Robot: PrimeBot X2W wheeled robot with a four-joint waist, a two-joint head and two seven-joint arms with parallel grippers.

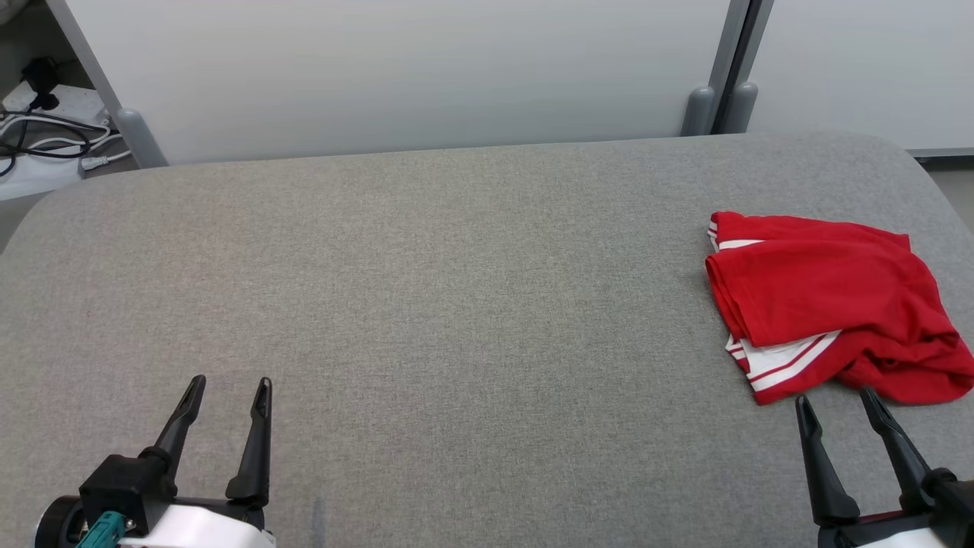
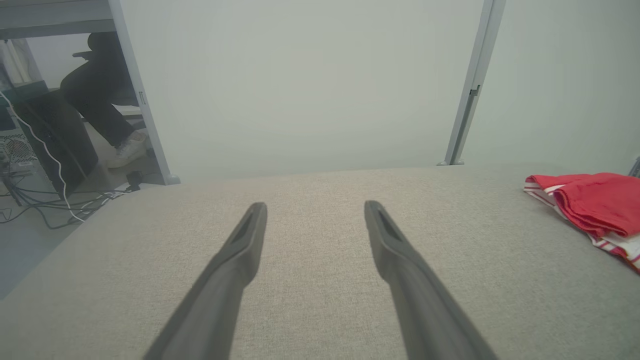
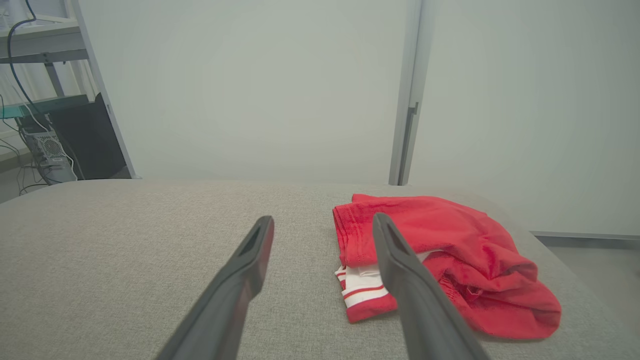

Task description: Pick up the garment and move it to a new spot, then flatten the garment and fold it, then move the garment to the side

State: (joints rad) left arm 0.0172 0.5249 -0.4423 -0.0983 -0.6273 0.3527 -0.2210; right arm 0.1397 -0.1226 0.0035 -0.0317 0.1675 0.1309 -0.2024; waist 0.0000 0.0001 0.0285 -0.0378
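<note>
Found red garment in loose layers at the right edge of the grey tabletop. Held right gripper spread wide and empty just before it; left gripper, likewise parted, near the front-left corner.

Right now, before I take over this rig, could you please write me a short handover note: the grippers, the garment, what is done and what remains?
Left gripper: jaws open, empty, over the bare grey table at the near left.
Right gripper: jaws open, empty, tips close to the near edge of the garment; contact unclear.
The garment, red with white stripes, lies in loose layers near the table's right edge.
Done: nothing I can confirm; it is not held and not lying flat.
Left: pick it up, move it, flatten, fold, set aside.
</note>
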